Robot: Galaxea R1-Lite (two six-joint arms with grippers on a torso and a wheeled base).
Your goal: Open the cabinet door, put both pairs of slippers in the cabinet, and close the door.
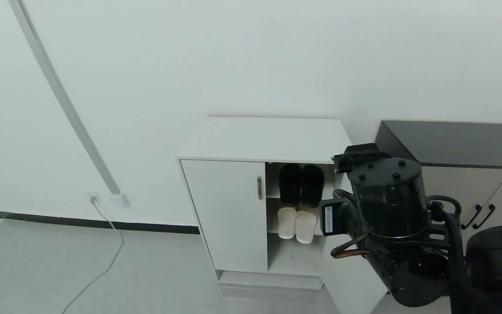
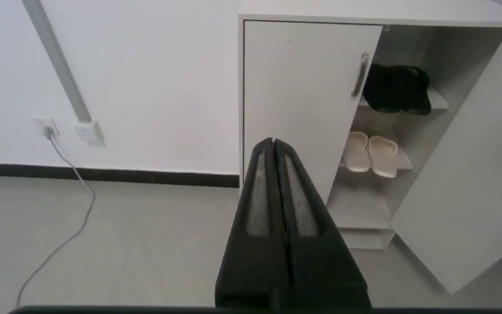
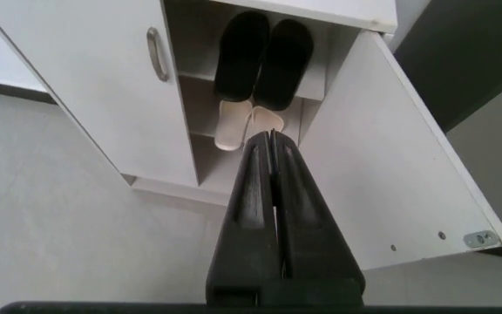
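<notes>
Now nearest the right gripper [image 3: 273, 139], pinched shut and empty: door [image 1: 347, 283], swung out toward 5 o'clock from cabinet [image 1: 259, 139].

Bright, even, soft-shadowed light; sharp focus

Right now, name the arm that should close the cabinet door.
Right. The right gripper hangs close by the open door; the left gripper sits farther back, facing the closed door.

Place: home-like rm, prob. entry | shoe cabinet [image 1: 259, 139] w/ slippers [image 1: 312, 185] | wall socket [image 1: 93, 198] | tile floor [image 1: 59, 261]
</notes>
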